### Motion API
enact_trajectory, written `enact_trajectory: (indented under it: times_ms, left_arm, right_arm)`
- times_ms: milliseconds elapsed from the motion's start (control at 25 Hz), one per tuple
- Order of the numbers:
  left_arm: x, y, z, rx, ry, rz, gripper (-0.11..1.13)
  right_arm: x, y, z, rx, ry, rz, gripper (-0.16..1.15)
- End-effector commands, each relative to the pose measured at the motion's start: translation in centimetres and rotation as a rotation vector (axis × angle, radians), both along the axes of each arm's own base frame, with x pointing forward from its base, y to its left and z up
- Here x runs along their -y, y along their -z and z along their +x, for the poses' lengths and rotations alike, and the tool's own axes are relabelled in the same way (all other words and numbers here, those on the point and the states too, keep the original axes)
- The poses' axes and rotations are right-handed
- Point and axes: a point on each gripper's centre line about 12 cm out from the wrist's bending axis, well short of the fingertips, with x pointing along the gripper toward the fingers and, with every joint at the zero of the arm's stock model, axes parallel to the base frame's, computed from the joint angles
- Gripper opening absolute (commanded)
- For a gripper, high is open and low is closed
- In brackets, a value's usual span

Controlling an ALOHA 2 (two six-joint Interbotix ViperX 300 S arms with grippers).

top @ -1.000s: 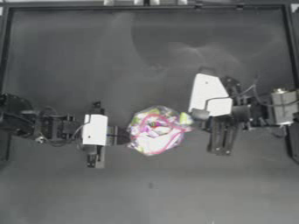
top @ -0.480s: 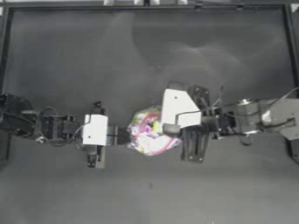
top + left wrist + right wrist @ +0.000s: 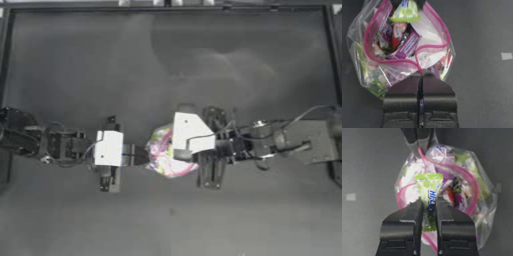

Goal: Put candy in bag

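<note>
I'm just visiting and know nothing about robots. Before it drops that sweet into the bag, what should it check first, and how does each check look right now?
1. Candy held firmly: ok, the right tool is shut on it, about halfway along the wrapper.
2. Bag held steady: ok, the left tool is shut on the pink strip at the bag's mouth.
3. Mouth open: ok, in the left wrist view the pink strip forms a wide loop.
4. Candy lined up with the opening: ok, it hangs at the mouth, over the loop.
5. Candy already past the strip: cannot tell.
6. Room inside: cannot tell; the bag looks quite full of sweets.
</note>
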Motion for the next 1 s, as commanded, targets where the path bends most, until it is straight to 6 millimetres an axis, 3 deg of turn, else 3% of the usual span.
enact_trajectory:
  times_ms: [40,320,520,640,1000]
  left_arm:
    - [0.0,-1.2,0.6,0.038,-0.001,0.000,0.09]
    - [0.0,-1.1,0.6,0.037,-0.001,0.000,0.09]
    - [0.0,-1.1,0.6,0.037,-0.001,0.000,0.09]
    - [0.0,-1.1,0.5,0.035,-0.001,-0.001,0.09]
    - [0.0,-1.1,0.5,0.034,-0.001,-0.001,0.09]
  right_arm:
    - [0.6,-1.0,0.9,0.048,0.000,-0.009,0.44]
    - [1.2,-0.3,1.1,0.035,0.010,-0.016,0.52]
    - [1.2,-0.6,1.3,0.052,0.011,-0.009,0.87]
    - [1.1,-0.7,1.3,0.052,0.013,-0.005,1.01]
    - [0.3,-4.2,0.6,0.120,-0.009,-0.019,1.01]
